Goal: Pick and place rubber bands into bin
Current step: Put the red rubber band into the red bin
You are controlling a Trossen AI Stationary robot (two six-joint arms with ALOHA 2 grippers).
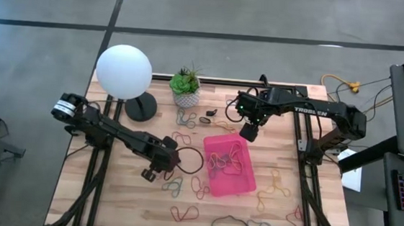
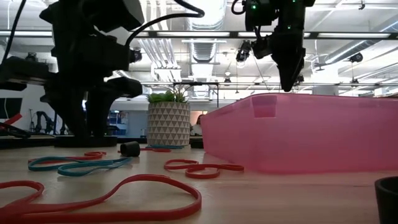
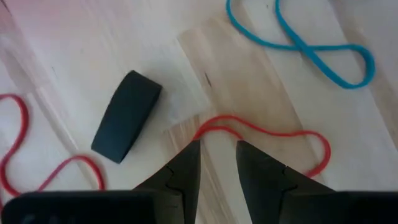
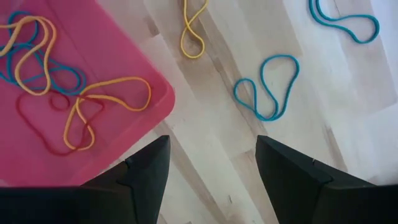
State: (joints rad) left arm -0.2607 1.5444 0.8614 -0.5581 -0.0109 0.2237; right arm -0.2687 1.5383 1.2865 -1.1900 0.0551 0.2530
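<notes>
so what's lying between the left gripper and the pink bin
A red rubber band lies flat on the table between the left gripper and the bin. The high view shows it.

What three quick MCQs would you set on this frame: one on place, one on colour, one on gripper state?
1. Where is the right gripper?
A. beside the lamp
B. above the far edge of the bin
C. on the floor

2. What colour is the rubber band just ahead of the left gripper?
A. red
B. green
C. white

3. How are the right gripper's fingers set?
A. shut on a band
B. wide open, empty
C. shut on the plant pot

Answers:
1 B, the high view puts it at the pink bin's far rim.
2 A, the left wrist view shows a red loop at the fingertips.
3 B, the right wrist view shows bare table between the spread fingers.
</notes>
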